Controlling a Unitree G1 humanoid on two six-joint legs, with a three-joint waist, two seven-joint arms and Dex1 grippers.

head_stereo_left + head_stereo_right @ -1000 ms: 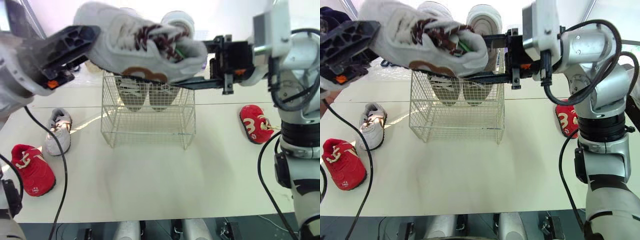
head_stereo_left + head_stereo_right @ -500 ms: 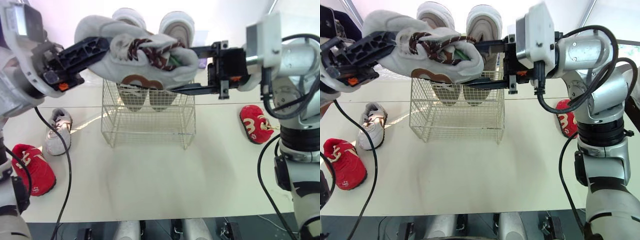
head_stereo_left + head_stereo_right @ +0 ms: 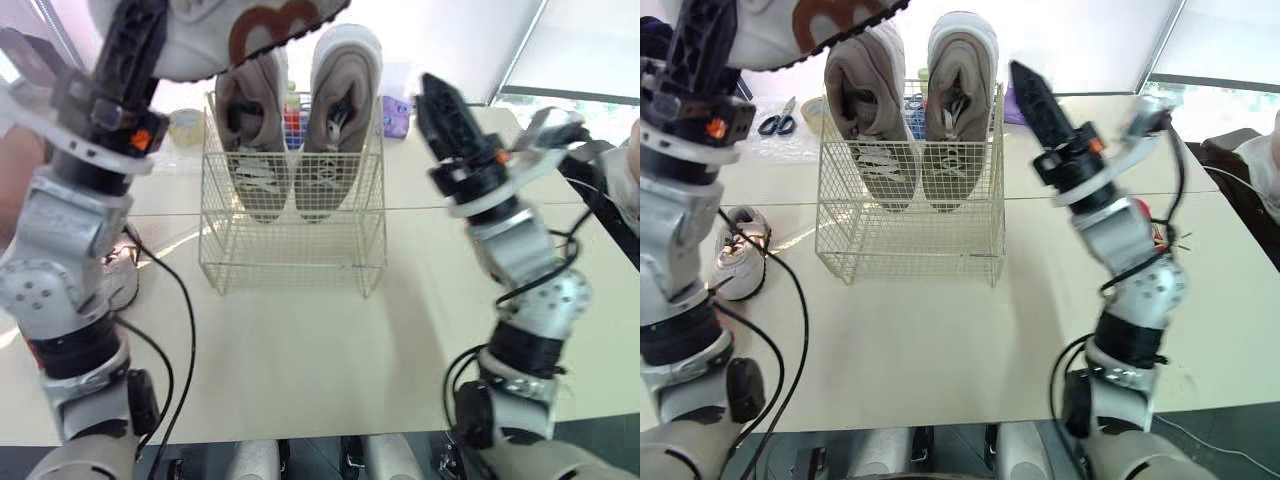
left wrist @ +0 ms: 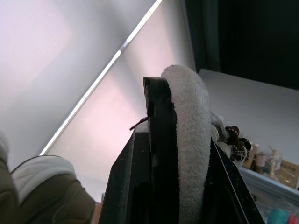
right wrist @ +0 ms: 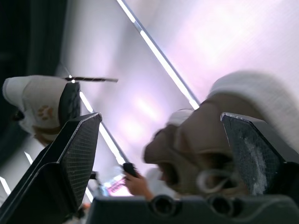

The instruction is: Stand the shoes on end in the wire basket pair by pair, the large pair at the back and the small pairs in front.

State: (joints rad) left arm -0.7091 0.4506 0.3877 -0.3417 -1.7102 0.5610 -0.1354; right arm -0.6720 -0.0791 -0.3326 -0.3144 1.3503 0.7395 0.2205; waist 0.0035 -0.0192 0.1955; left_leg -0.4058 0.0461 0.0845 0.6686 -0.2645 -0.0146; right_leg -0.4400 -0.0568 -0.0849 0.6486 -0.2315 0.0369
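Wire basket [image 3: 295, 250], far centre: thin white mesh. Large pair [image 3: 340, 110], grey-beige, stands on end at back; no small pair in front yet.
White shoe [image 3: 780, 30]: half second ago bridged between both my pincers over basket; now high left, fleecy toe pinched by my left pincer [image 4: 180, 154] alone.
Right pincer [image 5: 161, 126]: let go, spread, holding nothing.
Judgement: handover done; lowering into front remains.

Right claw [image 3: 445, 118] released the white shoe [image 3: 200, 35]; left claw [image 3: 138, 40] apparently lifted it.
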